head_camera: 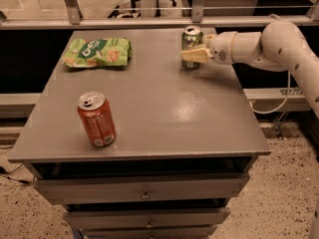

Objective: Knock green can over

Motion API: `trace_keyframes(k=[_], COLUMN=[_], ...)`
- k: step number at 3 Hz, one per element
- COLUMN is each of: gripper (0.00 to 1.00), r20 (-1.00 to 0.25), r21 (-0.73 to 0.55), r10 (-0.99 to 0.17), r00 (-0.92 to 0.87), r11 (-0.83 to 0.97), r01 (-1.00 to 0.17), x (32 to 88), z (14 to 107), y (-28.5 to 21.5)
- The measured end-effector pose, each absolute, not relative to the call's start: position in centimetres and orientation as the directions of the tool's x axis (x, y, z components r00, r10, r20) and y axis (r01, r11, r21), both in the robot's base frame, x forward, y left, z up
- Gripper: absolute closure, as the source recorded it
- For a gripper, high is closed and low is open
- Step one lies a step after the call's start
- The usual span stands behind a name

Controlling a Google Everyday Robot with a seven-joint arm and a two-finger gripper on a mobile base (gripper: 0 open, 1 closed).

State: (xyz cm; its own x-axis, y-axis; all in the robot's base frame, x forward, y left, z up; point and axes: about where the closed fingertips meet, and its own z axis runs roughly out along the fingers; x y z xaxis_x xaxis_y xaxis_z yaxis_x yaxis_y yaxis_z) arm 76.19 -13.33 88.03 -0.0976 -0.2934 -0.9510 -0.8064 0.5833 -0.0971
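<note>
Toward the far right of the table [174, 118]: green can [191, 39], upright, close to the back edge. Just in front of its lower body, touching or almost touching, gripper [196, 55], reaching in from the right; open, but impossible to tell how far or whether opening, closing or still. Not knocked over yet. Possible troubles from here: with a push too low on the body, probably only slides along the surface instead of tipping; with a push toward the back or the right, may roll off the edge after falling; with a glancing contact, may just turn and stay standing. Well apart from the orange can [96, 119] at the front left and the light-green snack bag [98, 52] at the back left, so little danger for those. No brand readable on the green can; on the bag only pale rounded letters, not legible; on the orange can a pale patch low on the side, not readable.
</note>
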Motion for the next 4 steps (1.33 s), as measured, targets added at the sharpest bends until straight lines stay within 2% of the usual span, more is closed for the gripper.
trace_keyframes(k=[1,2,3,4], gripper=[0.87,1.00,1.00,1.00], r20=[-0.942,-0.913,-0.811,-0.644], r21=[-0.104,-0.138,-0.267,-0.343], r10=[-0.320,-0.396,-0.585,-0.760], r00=[-0.103,-0.102,-0.022,0.085], r11=[0.568,0.532,0.403,0.188], r01=[-0.816,-0.835,-0.875,-0.920], x=[75.2,74.4,73.2,70.6], z=[89.5,90.8,91.7,90.6], y=[-12.7,-12.3,-11.2,-10.3])
